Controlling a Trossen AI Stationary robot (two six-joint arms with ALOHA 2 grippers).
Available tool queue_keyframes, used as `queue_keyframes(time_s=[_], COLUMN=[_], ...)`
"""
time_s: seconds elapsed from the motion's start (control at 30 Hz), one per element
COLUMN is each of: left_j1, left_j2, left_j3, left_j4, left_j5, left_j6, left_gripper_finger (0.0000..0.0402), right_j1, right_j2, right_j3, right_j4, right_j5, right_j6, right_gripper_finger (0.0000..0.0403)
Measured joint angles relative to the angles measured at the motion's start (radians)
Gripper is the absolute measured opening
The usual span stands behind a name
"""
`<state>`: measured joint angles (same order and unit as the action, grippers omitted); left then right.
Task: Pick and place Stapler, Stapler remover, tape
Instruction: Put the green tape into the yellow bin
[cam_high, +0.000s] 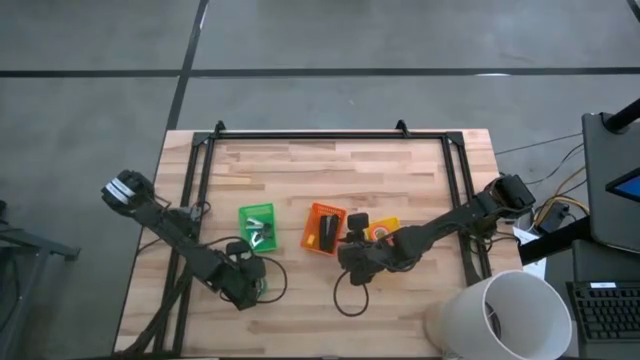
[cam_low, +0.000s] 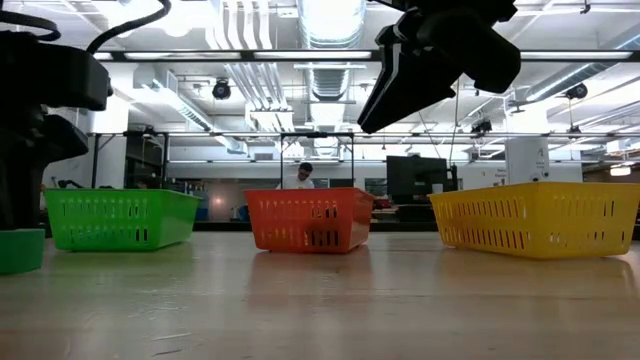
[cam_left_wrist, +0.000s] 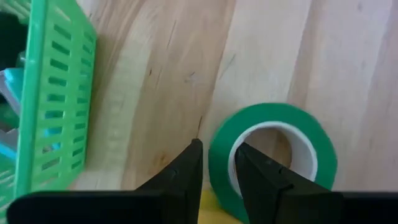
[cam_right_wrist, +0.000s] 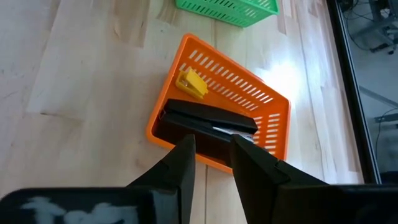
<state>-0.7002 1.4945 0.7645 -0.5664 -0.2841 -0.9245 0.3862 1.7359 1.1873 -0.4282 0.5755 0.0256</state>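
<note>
A green tape roll (cam_left_wrist: 273, 124) lies flat on the table near its near edge, left of centre, in front of the green bin (cam_high: 257, 227). My left gripper (cam_left_wrist: 219, 152) (cam_high: 250, 285) is down on the roll and still part open. In the low view the roll (cam_low: 20, 250) shows under that arm. The black stapler (cam_right_wrist: 208, 121) lies inside the orange bin (cam_right_wrist: 273, 106) with a small yellow object (cam_right_wrist: 191, 83). My right gripper (cam_right_wrist: 213, 146) (cam_high: 347, 252) hangs above that bin's near side, fingers a narrow gap apart, holding nothing. The remover cannot be made out. My left gripper has the green roll's wall (cam_left_wrist: 219, 134) between its fingers, one finger (cam_left_wrist: 189, 171) outside the ring and the other finger (cam_left_wrist: 252, 171) inside the pale centre hole. The fingers come from above, pointing down. The roll lies flat on the wood.
Three bins stand in a row mid-table: green, orange, and a yellow bin (cam_low: 540, 215) partly under my right arm. A black frame rail (cam_high: 200, 200) runs round the table. A large white cylinder (cam_high: 500, 315) stands at the near right corner. Bare wood lies toward the far edge.
</note>
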Motion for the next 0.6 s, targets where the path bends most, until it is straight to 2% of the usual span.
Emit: queue_keyframes(time_s=[0.3,0.53,0.6], left_j1=[0.023,0.035,0.036], left_j2=[0.002,-0.007,-0.008], left_j3=[-0.047,-0.073,-0.065], left_j4=[0.104,0.143,0.141], left_j5=[-0.035,-0.032,-0.067], left_j6=[0.034,0.025,0.024], left_gripper_finger=[0.0093,0.0048,0.0044], right_j1=[0.0,0.004,0.004], right_j2=[0.0,0.0,0.0], right_j3=[0.0,0.0,0.0], right_j4=[0.023,0.023,0.025], right_j5=[-0.001,-0.002,-0.004], right_j6=[-0.003,-0.002,0.0], right_gripper_finger=[0.0103,0.0093,0.009])
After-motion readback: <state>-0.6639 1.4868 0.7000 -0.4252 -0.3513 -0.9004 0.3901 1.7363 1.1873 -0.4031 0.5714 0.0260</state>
